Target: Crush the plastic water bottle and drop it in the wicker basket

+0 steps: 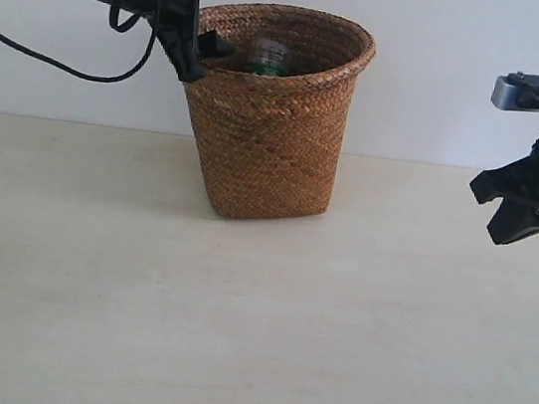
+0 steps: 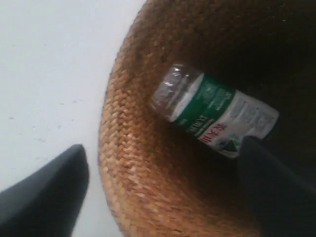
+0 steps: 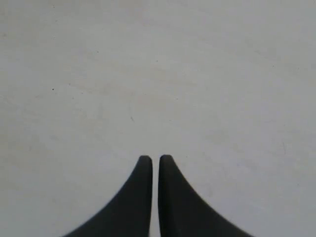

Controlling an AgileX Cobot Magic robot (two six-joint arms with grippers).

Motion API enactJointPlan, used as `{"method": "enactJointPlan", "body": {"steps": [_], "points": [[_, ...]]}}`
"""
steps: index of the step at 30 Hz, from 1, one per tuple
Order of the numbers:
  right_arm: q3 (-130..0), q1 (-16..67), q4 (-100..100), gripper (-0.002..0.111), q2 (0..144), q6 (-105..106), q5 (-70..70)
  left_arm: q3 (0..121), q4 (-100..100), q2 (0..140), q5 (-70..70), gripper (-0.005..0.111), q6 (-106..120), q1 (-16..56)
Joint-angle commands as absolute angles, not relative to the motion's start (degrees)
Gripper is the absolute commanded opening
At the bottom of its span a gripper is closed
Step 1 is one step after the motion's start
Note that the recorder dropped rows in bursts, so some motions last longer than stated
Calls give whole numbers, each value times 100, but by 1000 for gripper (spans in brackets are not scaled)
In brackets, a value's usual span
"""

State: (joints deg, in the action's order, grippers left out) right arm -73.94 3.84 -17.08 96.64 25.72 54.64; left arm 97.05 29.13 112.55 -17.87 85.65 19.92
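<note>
The brown wicker basket stands at the back middle of the table. The plastic water bottle lies inside it, leaning on the inner wall. The left wrist view shows its clear end and green-and-white label; the cap is hidden. My left gripper hangs open over the basket's left rim, one finger outside and one inside beside the bottle, holding nothing. Off to the right, my right gripper is raised above the table, shut and empty.
A pale wooden tabletop stretches in front of the basket. A white wall rises close behind it. A black cable droops from the left arm.
</note>
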Motion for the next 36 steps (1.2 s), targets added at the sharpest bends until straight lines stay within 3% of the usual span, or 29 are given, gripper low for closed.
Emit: {"method": "enactJointPlan", "body": {"steps": [1, 3, 13, 18, 23, 30, 36], "points": [[-7382, 342, -1601, 0, 9609, 2655, 5364, 9731, 2831, 11030, -2705, 30, 8276, 1988], [-7382, 342, -1406, 0, 9609, 2644, 5315, 9731, 2688, 10872, -3213, 6, 8032, 1988], [-7564, 283, 443, 0, 9561, 1568, 5998, 9731, 935, 10299, -5558, 5, 5179, 1988], [-7539, -223, 378, 0, 9249, 1151, 6152, 9731, 155, 10096, -6957, 5, 3276, 1914], [-7090, -618, 203, 0, 8692, 1081, 5988, 9614, 0, 9834, -6996, 5, 2228, 1706], [-5941, -632, 134, 0, 7360, 1058, 4372, 8695, 0, 8917, -6996, 5, 1838, 1651], [-5030, -632, 0, 0, 6182, 1058, 3408, 7460, 0, 7919, -5670, 5, 1566, 1651]]}}
